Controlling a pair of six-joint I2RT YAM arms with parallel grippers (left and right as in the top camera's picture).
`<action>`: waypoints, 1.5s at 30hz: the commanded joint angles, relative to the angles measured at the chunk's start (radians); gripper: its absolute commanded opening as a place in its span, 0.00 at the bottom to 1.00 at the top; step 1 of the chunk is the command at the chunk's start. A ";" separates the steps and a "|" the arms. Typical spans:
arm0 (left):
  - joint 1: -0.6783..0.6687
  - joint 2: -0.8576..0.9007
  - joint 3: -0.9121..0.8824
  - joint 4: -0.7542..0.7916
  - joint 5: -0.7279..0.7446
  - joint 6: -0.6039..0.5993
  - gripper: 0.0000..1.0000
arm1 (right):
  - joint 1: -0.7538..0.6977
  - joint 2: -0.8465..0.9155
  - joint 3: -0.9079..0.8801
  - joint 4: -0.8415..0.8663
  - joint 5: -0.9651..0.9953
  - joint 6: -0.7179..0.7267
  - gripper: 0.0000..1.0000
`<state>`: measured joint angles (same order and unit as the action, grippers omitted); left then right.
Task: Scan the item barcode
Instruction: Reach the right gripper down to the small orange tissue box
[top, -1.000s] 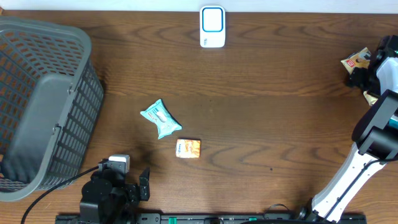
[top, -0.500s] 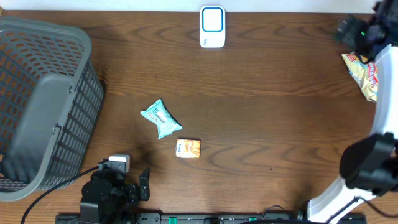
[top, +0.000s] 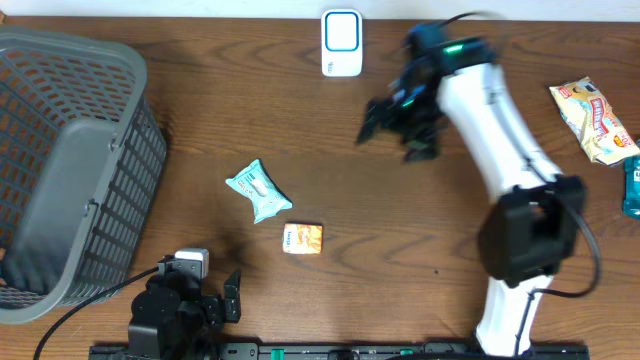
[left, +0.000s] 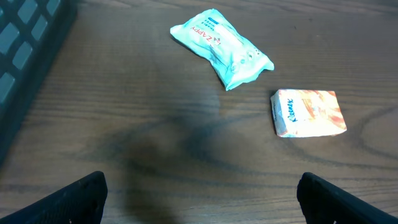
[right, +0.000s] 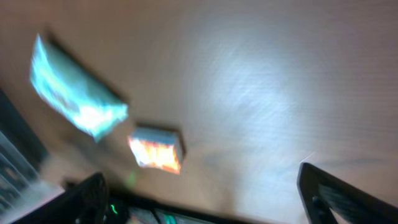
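The barcode scanner (top: 341, 42), white with a blue face, stands at the table's back centre. A teal packet (top: 258, 190) and a small orange box (top: 302, 238) lie left of centre; the left wrist view shows the same packet (left: 222, 47) and box (left: 308, 112). My right gripper (top: 395, 135) hovers open and empty right of the scanner. Its blurred wrist view looks down past its own open gripper (right: 205, 199) at the packet (right: 74, 93) and box (right: 155, 148). Low at the front left, my left gripper (top: 232, 295) rests open, and nothing lies between its fingers (left: 81, 199).
A large grey basket (top: 60, 170) fills the left side. A yellow snack packet (top: 592, 120) and a teal item (top: 632, 185) lie at the right edge. Bare wood shows between the scanner and the two items.
My right arm has swung from the far right edge to the middle back of the table, uncovering the snack packet. The left arm and the items have not moved.
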<state>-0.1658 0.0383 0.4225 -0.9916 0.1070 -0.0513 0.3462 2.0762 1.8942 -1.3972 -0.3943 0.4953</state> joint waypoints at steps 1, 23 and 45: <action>-0.003 -0.002 0.004 -0.002 0.013 0.006 0.98 | 0.150 0.024 -0.014 -0.008 -0.016 -0.025 0.88; -0.003 -0.002 0.004 -0.002 0.013 0.006 0.98 | 0.426 0.064 -0.408 0.380 0.097 0.367 0.74; -0.003 -0.002 0.004 -0.002 0.013 0.006 0.98 | 0.146 0.040 -0.415 0.239 -0.394 -0.074 0.67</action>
<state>-0.1658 0.0383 0.4225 -0.9916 0.1070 -0.0513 0.5682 2.1078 1.4513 -1.1446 -0.6670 0.5846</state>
